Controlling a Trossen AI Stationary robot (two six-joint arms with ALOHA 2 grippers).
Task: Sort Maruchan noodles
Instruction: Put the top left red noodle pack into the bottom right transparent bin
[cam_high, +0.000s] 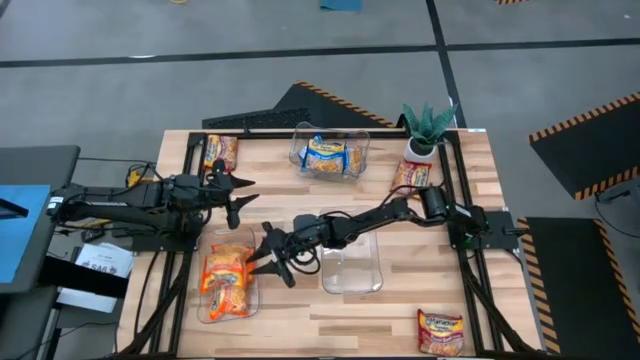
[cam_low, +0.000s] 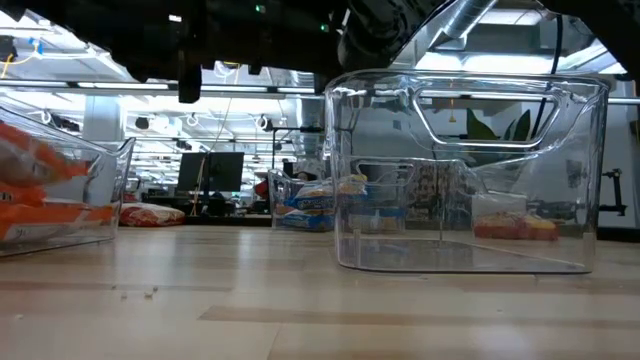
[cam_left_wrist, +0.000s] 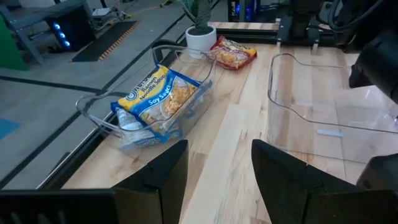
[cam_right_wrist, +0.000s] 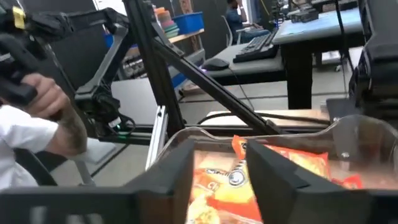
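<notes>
Orange Maruchan packets (cam_high: 226, 275) lie in a clear bin at the table's near left and show under my right gripper in its wrist view (cam_right_wrist: 261, 180). Blue-and-yellow packets (cam_high: 328, 156) fill a far bin (cam_left_wrist: 155, 99). Loose red-orange packets lie flat at the far left (cam_high: 221, 152), beside the plant (cam_high: 410, 175) and at the near right (cam_high: 440, 330). My right gripper (cam_high: 270, 256) hangs open over the orange bin's right rim and holds nothing (cam_right_wrist: 217, 171). My left gripper (cam_high: 236, 196) is open above the table's left middle, also holding nothing (cam_left_wrist: 217, 174).
An empty clear bin (cam_high: 351, 262) (cam_low: 470, 170) stands at the table's middle, close in front of my right arm. A potted green plant (cam_high: 428, 128) sits at the far right. A black frame runs along the table's edges. A person's hand (cam_right_wrist: 43, 118) shows beyond the left edge.
</notes>
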